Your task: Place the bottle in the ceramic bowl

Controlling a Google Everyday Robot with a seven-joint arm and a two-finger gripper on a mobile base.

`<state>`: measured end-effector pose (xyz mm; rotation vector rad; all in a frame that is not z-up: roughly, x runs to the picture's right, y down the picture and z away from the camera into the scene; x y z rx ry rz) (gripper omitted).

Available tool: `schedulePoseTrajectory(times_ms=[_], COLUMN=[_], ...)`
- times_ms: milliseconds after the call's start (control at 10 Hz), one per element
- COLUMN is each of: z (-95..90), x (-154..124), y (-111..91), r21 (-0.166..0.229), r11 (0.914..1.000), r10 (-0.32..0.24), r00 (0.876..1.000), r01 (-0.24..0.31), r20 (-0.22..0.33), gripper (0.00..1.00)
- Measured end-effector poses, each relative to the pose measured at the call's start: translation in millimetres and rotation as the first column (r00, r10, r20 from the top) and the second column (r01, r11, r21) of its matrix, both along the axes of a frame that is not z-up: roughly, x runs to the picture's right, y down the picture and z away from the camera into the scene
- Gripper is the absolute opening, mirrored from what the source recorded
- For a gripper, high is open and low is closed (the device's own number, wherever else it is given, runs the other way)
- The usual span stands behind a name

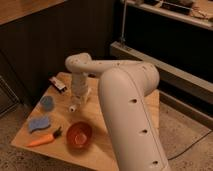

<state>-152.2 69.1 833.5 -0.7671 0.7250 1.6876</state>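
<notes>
The bottle (73, 107) is held over the wooden worktop (131, 95), a small whitish thing just below and a little to the left of the hand (80, 96), gripped in its fingers. The hand points straight down over the worktop's middle, its fingers drawn together and holding the bottle. Whether the fingertips touch the wood cannot be told. The bowl (79, 135), glossy and reddish-brown, stands nearer the front edge, below the bottle and well apart from the hand. The arm (127, 110) is a thick white limb that rises from the lower right, fills much of the foreground, bends at a rounded joint above the worktop and drops down into the hand. To the left, a small blue cup (46, 103) stands near the worktop's edge; in front of it lies a blue sponge (38, 123), and in front of that an orange carrot (44, 139) — its green end pointing toward the bowl. A small dark and white object (59, 85) lies at the back left corner.
</notes>
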Motion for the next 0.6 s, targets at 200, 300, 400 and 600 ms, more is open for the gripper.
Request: schedulePoseTrajectory(times_ms=[200,300,400,600], z=[-10.6,-17.6,-23.3,-39.2], x=[4,5,5,7], y=[-4,-6,-6,-4], r21=[0.008,0.012,0.017,0.024], r11=[0.9999,0.9998,0.9997,0.9992], r10=[-0.008,-0.012,-0.016,-0.034], r00=[1.000,1.000,0.999,0.998], r01=[0.008,0.012,0.016,0.033], r20=[0.013,0.022,0.030,0.046], gripper=[0.00,0.00,0.00,0.00])
